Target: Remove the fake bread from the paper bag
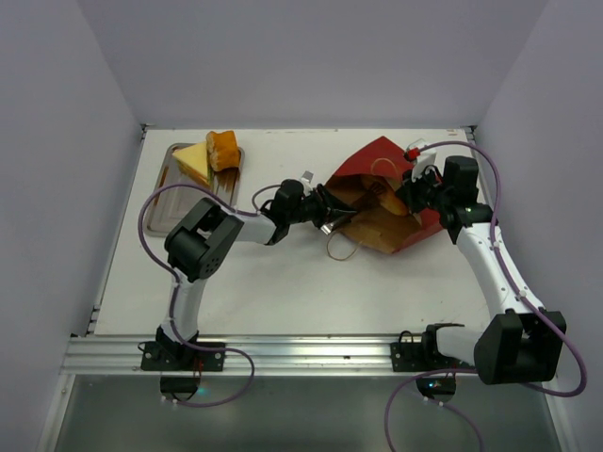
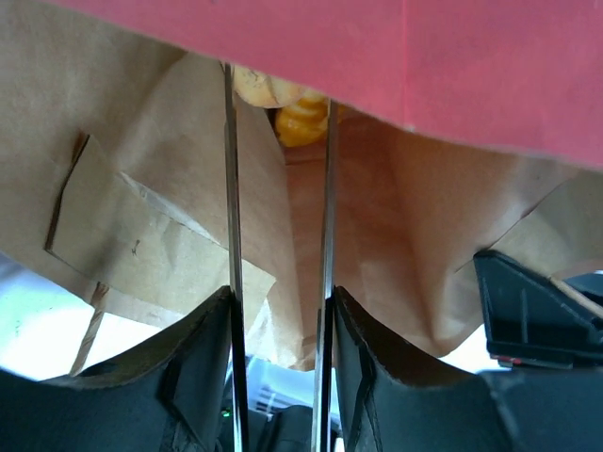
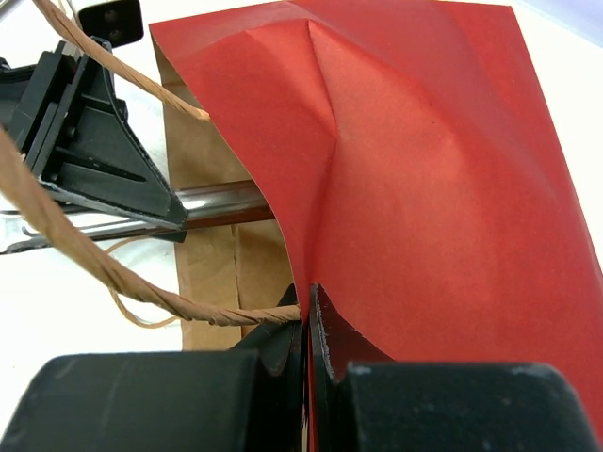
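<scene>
The red paper bag [image 1: 377, 160] lies on its side right of the table's middle, its brown-lined mouth facing left. A piece of fake bread [image 1: 392, 200] shows inside it, and in the left wrist view [image 2: 287, 111] it is orange-yellow, deep in the bag, by the tips of my tongs. My left gripper [image 1: 330, 215] holds a pair of metal tongs, their thin arms inside the bag's mouth [image 2: 279, 141]. My right gripper [image 1: 415, 188] is shut on the bag's upper red edge [image 3: 309, 301] and holds that wall [image 3: 424, 188] up. A string handle [image 3: 122, 282] hangs beside it.
A shallow steel tray [image 1: 160, 209] stands at the back left and holds a yellow bread wedge [image 1: 191, 162] and a brown bun [image 1: 223, 149]. A loose handle loop [image 1: 337, 250] lies on the white table in front of the bag. Grey walls enclose the table.
</scene>
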Tool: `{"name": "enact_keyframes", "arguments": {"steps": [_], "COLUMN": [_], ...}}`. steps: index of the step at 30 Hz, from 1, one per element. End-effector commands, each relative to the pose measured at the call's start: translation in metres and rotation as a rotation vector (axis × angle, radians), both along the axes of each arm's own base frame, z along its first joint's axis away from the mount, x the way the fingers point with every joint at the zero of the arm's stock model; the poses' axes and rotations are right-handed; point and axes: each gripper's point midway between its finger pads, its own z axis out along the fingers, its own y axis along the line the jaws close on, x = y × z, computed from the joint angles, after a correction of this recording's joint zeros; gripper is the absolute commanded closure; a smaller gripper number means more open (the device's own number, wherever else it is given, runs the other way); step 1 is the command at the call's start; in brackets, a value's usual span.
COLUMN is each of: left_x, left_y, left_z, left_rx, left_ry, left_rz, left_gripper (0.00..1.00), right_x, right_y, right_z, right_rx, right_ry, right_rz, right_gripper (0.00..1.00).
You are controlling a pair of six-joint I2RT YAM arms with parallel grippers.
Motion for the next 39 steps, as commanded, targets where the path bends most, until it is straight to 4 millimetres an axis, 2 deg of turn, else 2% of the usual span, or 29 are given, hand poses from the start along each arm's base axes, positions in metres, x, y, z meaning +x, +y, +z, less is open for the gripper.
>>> {"name": "enact_keyframes", "arguments": {"steps": [1,12,16,19,20,24,29,39], "left_x": [0.002,0.009,0.010,0.008,0.008,0.006,0.004,-0.013], "left_y": [-0.005,-0.009,-0.010,-0.010,-0.010,-0.009,-0.008,0.004], "left_z": [0.019,0.022,0.017,0.012,0.011,0.004,0.008,0.034], "left_rx": [-0.095,-0.156,-0.155,-0.154,-0.157,-0.153,-0.154,-0.157], "left_ry": [0.000,0.063,0.077,0.088,0.092,0.105,0.083,0.016], "left_rz": [0.009,0.036,0.035,0.030,0.028,0.027,0.018,0.007], "left_gripper": [0.53,0.55,0.57,0.64,0.70,0.81,1.00,1.00], "right_x": [-0.003,-0.004,-0.004,-0.005,-0.005,-0.005,-0.006,-0.003], "right_y": [0.005,0.005,0.006,0.006,0.006,0.006,0.007,0.002], "right_z": [0.003,0.002,0.003,0.003,0.004,0.004,0.005,0.004], "right_rx": [0.023,0.025,0.026,0.026,0.027,0.027,0.030,0.020], "right_ry": [-0.008,-0.006,-0.008,-0.006,-0.009,-0.010,-0.010,-0.013], "right_rz": [0.022,0.024,0.027,0.027,0.028,0.025,0.026,0.005], "right_gripper": [0.98,0.98,0.98,0.98,0.98,0.98,0.98,0.98]}}
